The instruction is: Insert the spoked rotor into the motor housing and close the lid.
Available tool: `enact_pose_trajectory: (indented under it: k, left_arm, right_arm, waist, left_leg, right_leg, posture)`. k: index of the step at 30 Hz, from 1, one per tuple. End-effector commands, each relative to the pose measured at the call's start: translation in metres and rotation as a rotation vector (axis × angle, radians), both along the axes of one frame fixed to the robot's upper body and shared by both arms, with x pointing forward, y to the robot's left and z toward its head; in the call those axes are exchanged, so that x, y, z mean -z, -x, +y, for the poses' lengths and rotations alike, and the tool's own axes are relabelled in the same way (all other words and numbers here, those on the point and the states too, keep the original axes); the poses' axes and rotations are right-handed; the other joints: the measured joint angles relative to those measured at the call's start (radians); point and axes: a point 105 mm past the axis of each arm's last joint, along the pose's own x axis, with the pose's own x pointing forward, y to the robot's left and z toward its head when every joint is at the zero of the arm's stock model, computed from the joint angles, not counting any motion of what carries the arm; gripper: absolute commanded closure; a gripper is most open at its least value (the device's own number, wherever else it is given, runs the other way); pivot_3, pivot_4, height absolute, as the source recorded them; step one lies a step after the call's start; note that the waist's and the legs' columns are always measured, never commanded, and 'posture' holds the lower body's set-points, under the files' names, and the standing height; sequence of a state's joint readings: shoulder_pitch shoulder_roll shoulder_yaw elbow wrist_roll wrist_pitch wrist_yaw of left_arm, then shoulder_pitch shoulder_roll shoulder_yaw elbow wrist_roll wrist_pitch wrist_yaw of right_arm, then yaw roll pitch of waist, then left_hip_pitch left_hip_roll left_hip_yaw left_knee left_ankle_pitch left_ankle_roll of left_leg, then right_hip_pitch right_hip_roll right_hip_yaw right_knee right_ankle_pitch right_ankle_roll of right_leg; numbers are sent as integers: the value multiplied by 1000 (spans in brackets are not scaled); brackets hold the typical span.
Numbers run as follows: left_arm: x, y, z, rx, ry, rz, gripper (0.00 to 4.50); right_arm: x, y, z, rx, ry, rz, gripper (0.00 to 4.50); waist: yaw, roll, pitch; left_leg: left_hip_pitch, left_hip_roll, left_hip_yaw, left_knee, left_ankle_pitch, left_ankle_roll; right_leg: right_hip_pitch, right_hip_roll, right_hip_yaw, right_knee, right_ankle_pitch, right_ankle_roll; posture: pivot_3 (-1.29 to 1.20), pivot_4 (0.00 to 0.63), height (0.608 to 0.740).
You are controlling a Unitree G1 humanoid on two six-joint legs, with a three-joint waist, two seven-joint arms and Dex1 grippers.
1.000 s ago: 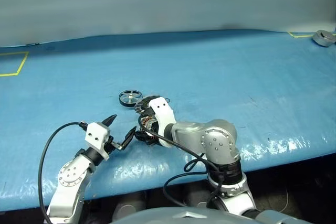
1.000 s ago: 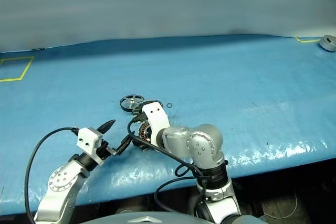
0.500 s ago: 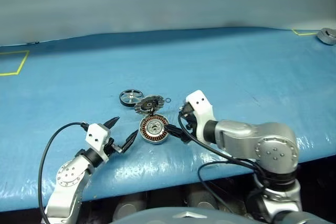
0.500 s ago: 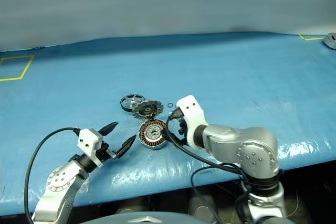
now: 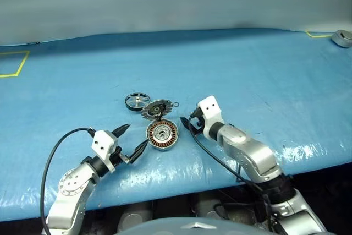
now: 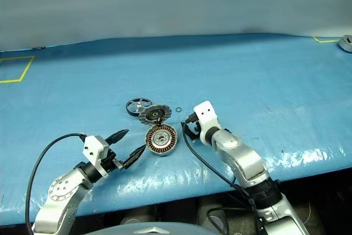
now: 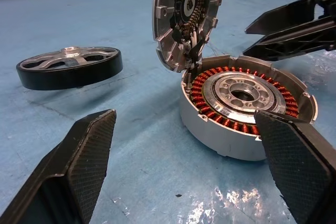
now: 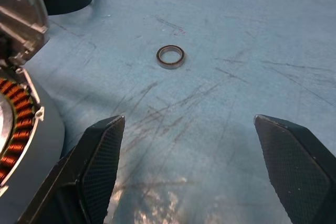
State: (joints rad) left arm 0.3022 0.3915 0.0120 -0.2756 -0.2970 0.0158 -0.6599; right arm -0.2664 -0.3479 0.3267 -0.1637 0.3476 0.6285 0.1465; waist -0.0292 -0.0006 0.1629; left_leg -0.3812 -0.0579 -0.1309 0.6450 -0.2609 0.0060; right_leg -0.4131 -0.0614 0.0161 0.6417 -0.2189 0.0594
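From the head camera, a blue table cover [image 5: 247, 70] stretches across the view with yellow tape marks at its far corners. Near the front edge sits the motor housing [image 5: 162, 135], a low round metal case open at the top, showing copper-brown windings around a silver hub. Its lid [image 5: 156, 109] stands tilted up at the housing's far side, joined to it, inner segmented face towards the robot. Just beyond and to the left lies the spoked rotor [image 5: 137, 101], flat on the cover, apart from the housing. A tiny thin black ring [image 5: 176, 104] lies just right of the lid. The left arm reaches in from the lower left, forearm angled up and to the right; the left gripper [image 5: 133, 140] points at the housing from its left, two black fingers spread wide, holding nothing. The right arm comes from the lower right, elbow bent, and the right gripper [image 5: 187, 124] sits just right of the housing, aimed left and slightly downward. In the left wrist view, the left gripper's fingers [image 7: 84, 156] frame the open housing [image 7: 247, 103], the upright lid [image 7: 186, 17] and the rotor [image 7: 69, 66]. In the right wrist view, the right gripper's fingers [image 8: 100, 161] stand wide apart and empty over bare cover, with the small ring [image 8: 170, 56] ahead and the housing's edge [image 8: 23, 129] beside one finger.
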Motion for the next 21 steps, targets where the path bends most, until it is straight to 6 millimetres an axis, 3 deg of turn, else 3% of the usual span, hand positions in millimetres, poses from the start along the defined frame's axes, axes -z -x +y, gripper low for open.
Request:
enact_pose_trajectory:
  k: [1,7,21]
  left_arm:
    - [-8,3,-2,19,8,-27,0]
    - [-3,6,1,9,12,-19,0]
    - [1,4,1,15,16,-18,0]
  right_arm:
    - [-8,-11,14,-34,-35,-55,345]
    - [4,-19,33,-69,-37,-46,345]
    - [27,-39,41,-69,50,-68,345]
  waist:
    - [1,0,0]
    - [3,0,0]
    - [-5,1,0]
  left_leg:
    - [0,0,0,0,0,0]
    - [0,0,0,0,0,0]
    - [4,0,1,1,1,-2]
  right_leg:
    - [0,0,0,0,0,0]
    - [0,0,1,0,0,-1]
    - [2,1,1,2,2,-2]
  posture:
    - [0,150,740]
    - [0,150,740]
    - [0,150,740]
